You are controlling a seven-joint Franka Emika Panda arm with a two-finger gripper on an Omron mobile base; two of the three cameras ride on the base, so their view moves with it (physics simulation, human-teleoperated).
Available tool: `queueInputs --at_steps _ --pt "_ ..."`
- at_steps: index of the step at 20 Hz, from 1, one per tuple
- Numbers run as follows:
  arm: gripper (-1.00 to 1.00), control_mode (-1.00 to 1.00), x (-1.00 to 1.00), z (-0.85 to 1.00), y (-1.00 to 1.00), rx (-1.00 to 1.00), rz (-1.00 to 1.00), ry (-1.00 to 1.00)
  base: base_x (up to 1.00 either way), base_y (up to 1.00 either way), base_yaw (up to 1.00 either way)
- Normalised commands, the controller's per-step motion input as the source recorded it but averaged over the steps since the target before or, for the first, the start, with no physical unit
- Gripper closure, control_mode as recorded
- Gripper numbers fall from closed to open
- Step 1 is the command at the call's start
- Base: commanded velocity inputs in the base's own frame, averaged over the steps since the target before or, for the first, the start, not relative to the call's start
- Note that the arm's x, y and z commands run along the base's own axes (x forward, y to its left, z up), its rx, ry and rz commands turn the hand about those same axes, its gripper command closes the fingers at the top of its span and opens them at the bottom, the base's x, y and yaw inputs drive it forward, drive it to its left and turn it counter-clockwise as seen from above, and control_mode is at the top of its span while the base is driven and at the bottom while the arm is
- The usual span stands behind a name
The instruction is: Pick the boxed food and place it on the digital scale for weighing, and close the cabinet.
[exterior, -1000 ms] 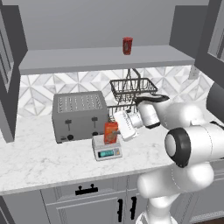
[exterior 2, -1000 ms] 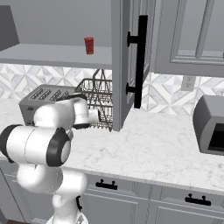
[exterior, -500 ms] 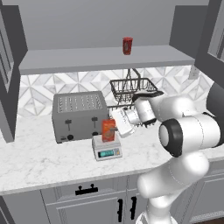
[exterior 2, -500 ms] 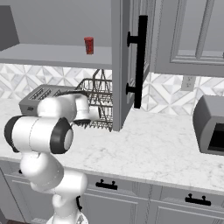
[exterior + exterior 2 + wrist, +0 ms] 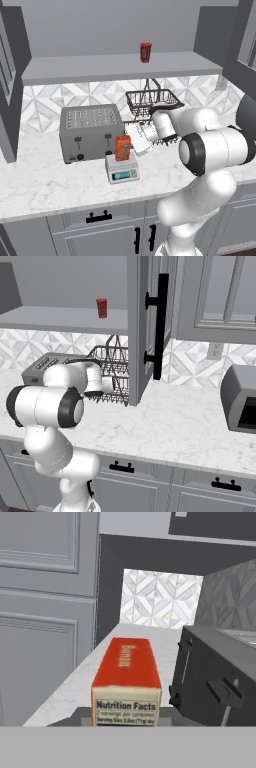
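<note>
1. Orange-red box now stands upright on the scale, at the toaster's four o'clock.
2. We find the gripper clamped on the box; release pending.
3. Cabinet door open, unclosed.

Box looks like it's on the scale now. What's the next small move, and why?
Probably open the tool and release: the boxed food stands upright on the digital scale beside the toaster, the tool shut on it. The cabinet door is open.
</note>
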Motion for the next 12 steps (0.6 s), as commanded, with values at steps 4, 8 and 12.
queueInputs --at_steps 4,8,12 --pt "-1.0 -1.0 0.0 0.0 0.0 0.0 0.0 0.0 0.0 0.0 0.0" --pt "-1.0 -1.0 0.0 0.0 0.0 0.0 0.0 0.0 0.0 0.0 0.0" --pt "-1.0 -1.0 0.0 0.0 0.0 0.0 0.0 0.0 0.0 0.0 0.0"
